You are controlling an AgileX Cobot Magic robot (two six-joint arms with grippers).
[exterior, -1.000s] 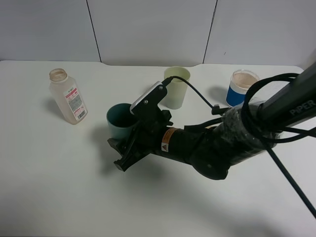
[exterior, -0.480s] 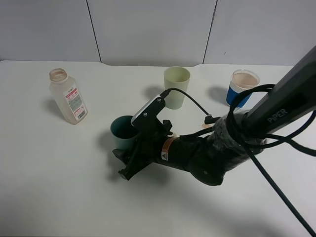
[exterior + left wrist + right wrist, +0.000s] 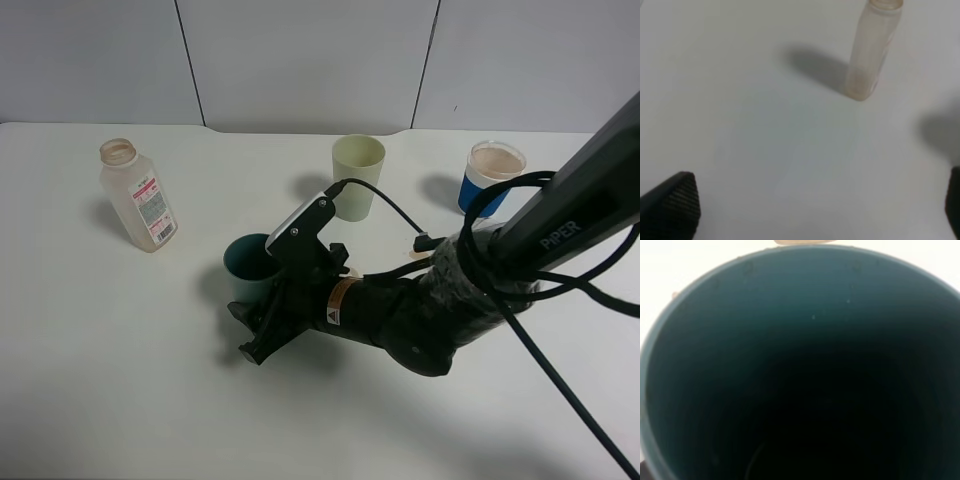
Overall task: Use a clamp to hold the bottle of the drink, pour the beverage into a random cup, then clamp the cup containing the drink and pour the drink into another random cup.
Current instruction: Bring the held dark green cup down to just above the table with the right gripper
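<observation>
From the high camera, the right gripper (image 3: 262, 322) is seen low over the white table (image 3: 120, 380), its black jaws clamped on the dark teal tumbler (image 3: 246, 266), which stands upright between them with its open mouth showing just behind the wrist camera housing. Beyond the fingers and off to the arm's side, the pale green tumbler (image 3: 357, 176) is seen upright, well apart from the grip. Farther out on that same side stands a blue-sleeved white cup (image 3: 488, 177). On the other side of the fingers, well apart, the clear bottle (image 3: 138, 195) is seen upright, uncapped, its red-and-white label facing forward. The left arm is not caught in this view.

In the left wrist view, the left gripper (image 3: 815, 200) is shown with its ribbed black fingertips (image 3: 675, 202) spread wide, nothing held between them. The bottle (image 3: 871, 50) is seen upright well ahead of the fingers, its shadow cast across the table (image 3: 765, 150). A little brownish residue can be made out near its base.

In the right wrist view, the frame is filled by the inside of the teal tumbler (image 3: 790, 315), rim to rim. Its depths are dark, and whether any drink lies at the bottom cannot be told. The fingers themselves are hidden here.
</observation>
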